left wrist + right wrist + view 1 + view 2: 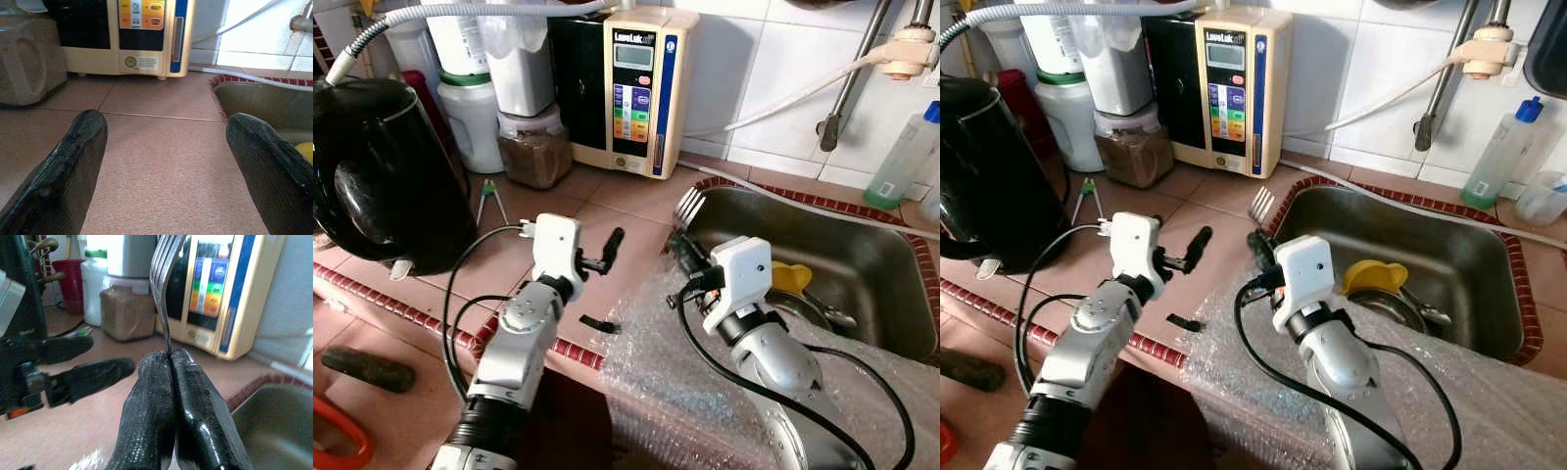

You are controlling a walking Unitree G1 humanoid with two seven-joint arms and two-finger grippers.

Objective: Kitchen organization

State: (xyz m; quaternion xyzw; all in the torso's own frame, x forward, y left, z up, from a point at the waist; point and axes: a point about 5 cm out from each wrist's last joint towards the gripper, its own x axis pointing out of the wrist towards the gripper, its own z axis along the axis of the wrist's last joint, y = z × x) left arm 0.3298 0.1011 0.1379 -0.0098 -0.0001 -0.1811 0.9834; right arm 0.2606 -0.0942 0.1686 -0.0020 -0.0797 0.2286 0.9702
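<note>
right gripper (169, 363) clamps a fork (689, 204) upright beside the sink (862, 257); left gripper (166, 142) hovers spread wide and empty above the tiled counter (161, 161)

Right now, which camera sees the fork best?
The right wrist view: the fork stands close and large, pinched between the right tool's shut fingers. Both eye views show it smaller, tines up by the sink's left rim. The left wrist view looks along the counter instead.
</note>
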